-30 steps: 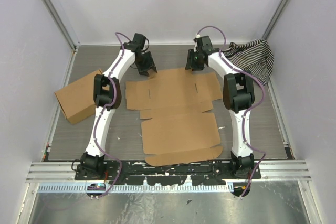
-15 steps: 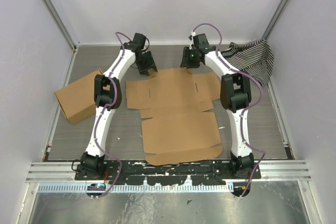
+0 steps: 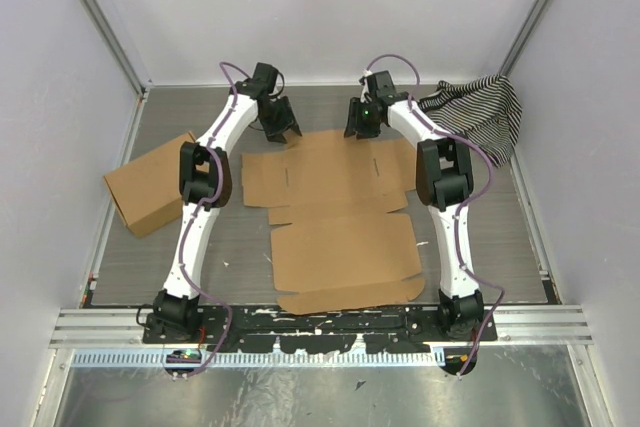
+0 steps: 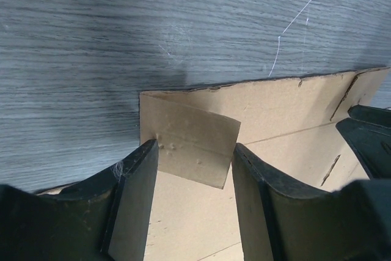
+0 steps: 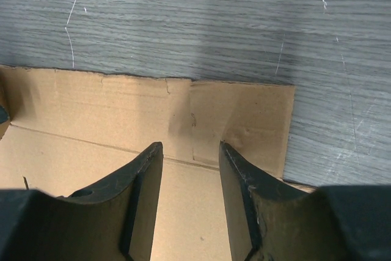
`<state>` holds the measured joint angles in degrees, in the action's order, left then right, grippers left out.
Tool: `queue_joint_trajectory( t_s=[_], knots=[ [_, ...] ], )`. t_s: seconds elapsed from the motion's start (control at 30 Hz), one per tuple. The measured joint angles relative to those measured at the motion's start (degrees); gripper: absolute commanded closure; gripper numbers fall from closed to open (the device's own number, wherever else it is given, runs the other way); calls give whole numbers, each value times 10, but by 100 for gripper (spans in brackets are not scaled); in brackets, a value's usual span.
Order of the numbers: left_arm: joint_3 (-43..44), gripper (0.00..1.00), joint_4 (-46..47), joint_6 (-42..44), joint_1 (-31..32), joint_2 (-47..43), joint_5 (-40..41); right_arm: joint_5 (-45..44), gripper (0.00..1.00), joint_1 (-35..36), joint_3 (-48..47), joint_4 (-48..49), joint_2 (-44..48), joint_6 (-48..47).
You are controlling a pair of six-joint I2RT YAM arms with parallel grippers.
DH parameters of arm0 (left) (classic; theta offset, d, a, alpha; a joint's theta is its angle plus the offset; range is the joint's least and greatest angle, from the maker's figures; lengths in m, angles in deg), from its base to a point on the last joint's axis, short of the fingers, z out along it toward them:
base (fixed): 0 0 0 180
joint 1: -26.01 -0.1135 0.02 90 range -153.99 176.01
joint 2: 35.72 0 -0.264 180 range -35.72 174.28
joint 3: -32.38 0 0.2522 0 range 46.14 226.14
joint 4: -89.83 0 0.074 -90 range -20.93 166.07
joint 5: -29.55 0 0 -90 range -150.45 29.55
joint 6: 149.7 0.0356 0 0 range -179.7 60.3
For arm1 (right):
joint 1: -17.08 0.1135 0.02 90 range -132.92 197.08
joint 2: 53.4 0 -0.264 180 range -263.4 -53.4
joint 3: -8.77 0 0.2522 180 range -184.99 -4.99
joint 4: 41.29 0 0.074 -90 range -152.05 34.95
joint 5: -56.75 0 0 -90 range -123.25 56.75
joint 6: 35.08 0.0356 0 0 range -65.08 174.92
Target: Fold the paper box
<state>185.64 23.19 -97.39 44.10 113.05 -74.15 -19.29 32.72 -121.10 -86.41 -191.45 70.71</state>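
Paper box (image 3: 340, 217): plain brown die-cut sheet, unfolded and flat at the middle of the grey tabletop (image 3: 240, 247), between the two arms, rounded lid flap toward the arm bases, no wall raised yet. Far edge with small corner tabs; in the left wrist view one tab (image 4: 189, 148) creased over onto the panel, in the right wrist view the opposite tab (image 5: 241, 117) flat and lightly dented. Judged light and thin, stiff across the panels, pliant only along the score lines; likely to slide on the smooth tabletop under a sideways push, and liable to tear at the slits if pulled hard. Best taken by a free flap edge close to its crease, with the main panel pinned down by the other arm. Left claw (image 3: 280, 125) at the far left corner, fingers spread either side of the creased tab (image 4: 195, 151), nothing pinched; contact with the tab not determinable. Right claw (image 3: 360, 119) at the far edge right of centre, likewise spread above the cardboard (image 5: 190, 151), holding nothing. Squarer cardboard box (image 3: 150, 182) at the left, well apart. Striped cloth (image 3: 480, 112) bunched in the far right corner.
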Motion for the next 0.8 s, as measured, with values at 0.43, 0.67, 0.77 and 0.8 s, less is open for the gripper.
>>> queue_joint_trajectory(
  t_s=[0.43, 0.67, 0.77, 0.8],
  knots=[
    [-1, 42, 28, -31, 3, 0, -16, 1, 52, -1, 0, -1, 0, 0],
    [-1, 43, 32, -31, 6, 12, -19, 1, 53, -1, 0, -1, 0, 1],
    [0, 43, 32, -31, 4, 14, -24, 1, 53, -2, 0, -2, 0, 7],
    [0, 43, 32, -31, 4, 14, -25, 1, 53, -3, 0, -2, 0, 10]
  ],
)
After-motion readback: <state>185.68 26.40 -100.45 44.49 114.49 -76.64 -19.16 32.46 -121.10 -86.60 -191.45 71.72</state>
